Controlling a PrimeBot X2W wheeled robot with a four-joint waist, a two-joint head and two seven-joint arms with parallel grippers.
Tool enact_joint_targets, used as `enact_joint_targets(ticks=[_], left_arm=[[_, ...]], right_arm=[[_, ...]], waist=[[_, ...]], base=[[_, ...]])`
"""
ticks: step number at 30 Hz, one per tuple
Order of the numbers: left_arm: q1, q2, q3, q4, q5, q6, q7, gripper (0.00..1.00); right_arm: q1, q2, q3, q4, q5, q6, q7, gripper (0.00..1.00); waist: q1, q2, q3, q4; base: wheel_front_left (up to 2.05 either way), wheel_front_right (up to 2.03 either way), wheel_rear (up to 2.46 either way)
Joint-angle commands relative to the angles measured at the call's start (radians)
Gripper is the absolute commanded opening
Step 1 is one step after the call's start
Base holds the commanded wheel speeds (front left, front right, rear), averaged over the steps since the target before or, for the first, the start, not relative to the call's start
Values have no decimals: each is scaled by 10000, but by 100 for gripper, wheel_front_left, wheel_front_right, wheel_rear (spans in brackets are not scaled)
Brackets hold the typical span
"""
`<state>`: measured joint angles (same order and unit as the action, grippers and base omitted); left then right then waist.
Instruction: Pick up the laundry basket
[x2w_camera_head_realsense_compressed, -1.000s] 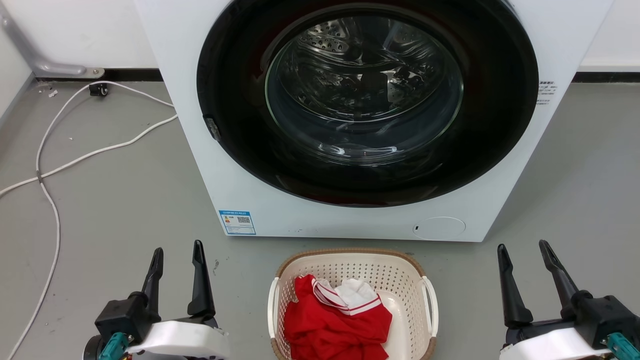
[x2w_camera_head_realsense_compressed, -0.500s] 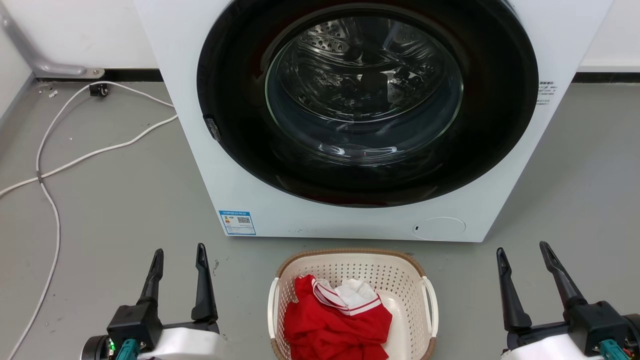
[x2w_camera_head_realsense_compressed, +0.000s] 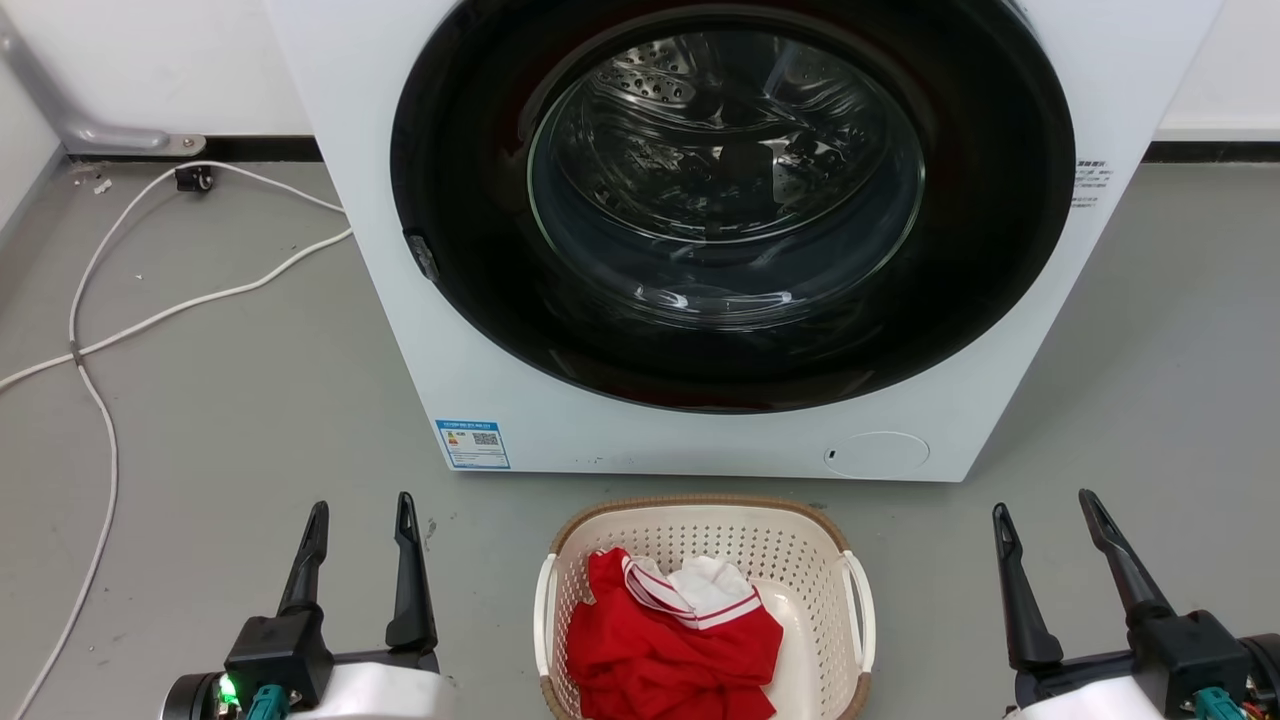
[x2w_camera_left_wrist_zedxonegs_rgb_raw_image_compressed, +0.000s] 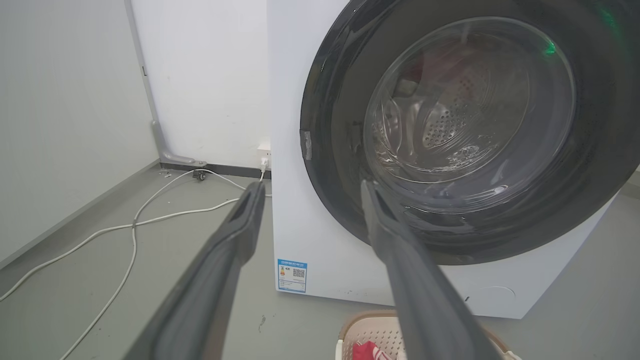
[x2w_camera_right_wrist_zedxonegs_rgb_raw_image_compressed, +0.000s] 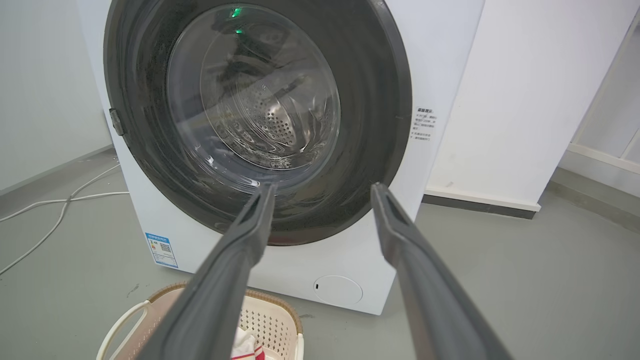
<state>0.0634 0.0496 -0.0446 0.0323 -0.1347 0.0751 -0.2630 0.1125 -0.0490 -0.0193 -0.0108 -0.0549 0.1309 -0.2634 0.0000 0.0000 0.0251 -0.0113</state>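
Observation:
The laundry basket (x2w_camera_head_realsense_compressed: 700, 530) sits on the grey floor just in front of the washing machine; it is cream-white and perforated, with a brown woven rim and white side handles. Red and white clothes (x2w_camera_head_realsense_compressed: 675, 640) lie inside it. My left gripper (x2w_camera_head_realsense_compressed: 362, 512) hangs open to the basket's left, clear of it, fingers pointing at the machine. On the basket's right my right gripper (x2w_camera_head_realsense_compressed: 1045, 508) is open too, also apart from it. The basket's far rim (x2w_camera_left_wrist_zedxonegs_rgb_raw_image_compressed: 367, 320) peeks in at the bottom of the left wrist view, and the basket (x2w_camera_right_wrist_zedxonegs_rgb_raw_image_compressed: 272, 312) lies low in the right wrist view.
A white front-loading washing machine (x2w_camera_head_realsense_compressed: 500, 350) with a dark round door (x2w_camera_head_realsense_compressed: 730, 200) stands right behind the basket. White cables (x2w_camera_head_realsense_compressed: 100, 340) trail across the floor on the left, toward a wall corner. A white wall panel (x2w_camera_right_wrist_zedxonegs_rgb_raw_image_compressed: 525, 100) rises to the machine's right.
Both grippers have drawn back a little toward the bottom of the head view, still open. The basket has not moved.

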Motion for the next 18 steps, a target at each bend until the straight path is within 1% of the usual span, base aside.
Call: enact_joint_targets(ticks=[1, 18], left_arm=[[102, 12, 23, 18, 37, 43, -28, 100], [111, 12, 42, 116, 90, 123, -28, 100]], right_arm=[[120, -23, -11, 40, 34, -3, -21, 100], [89, -21, -2, 237, 319, -3, -20, 100]], waist=[[0, 0, 5, 0], [0, 0, 51, -25]], base=[[0, 0, 0], [0, 0, 0]])
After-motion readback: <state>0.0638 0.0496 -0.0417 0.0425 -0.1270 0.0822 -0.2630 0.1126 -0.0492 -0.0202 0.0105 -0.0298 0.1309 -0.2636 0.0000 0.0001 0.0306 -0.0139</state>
